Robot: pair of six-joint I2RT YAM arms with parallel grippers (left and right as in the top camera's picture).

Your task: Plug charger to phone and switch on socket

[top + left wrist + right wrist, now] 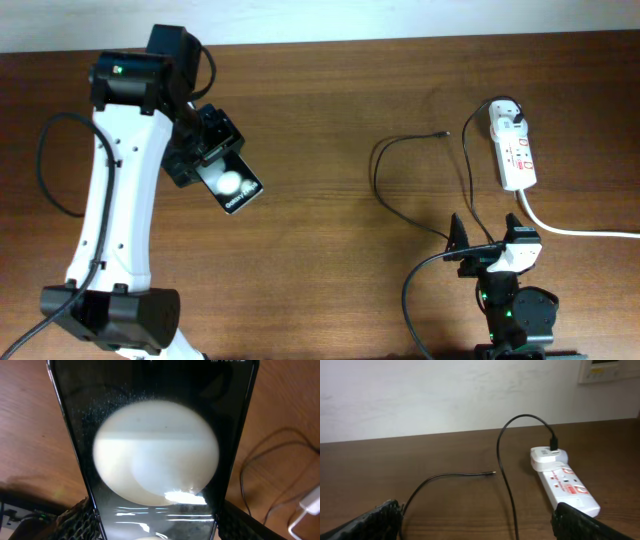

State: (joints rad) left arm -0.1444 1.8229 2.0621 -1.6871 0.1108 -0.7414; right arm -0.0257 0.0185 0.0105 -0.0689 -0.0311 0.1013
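Pinching phone (232,184) toward left edge, left claw (212,158) should hold level; right claw (490,245), spread, must grab the phone squarely.

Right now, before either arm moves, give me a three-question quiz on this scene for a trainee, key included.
1. True or false: the charger already has its connector tip in the phone.
2. Which gripper holds the phone? A) left gripper B) right gripper C) neither
3. Fill in: the charger's white adapter is plugged into the ____.
Key: 1 false, the tip lies loose on the table; 2 A; 3 socket.
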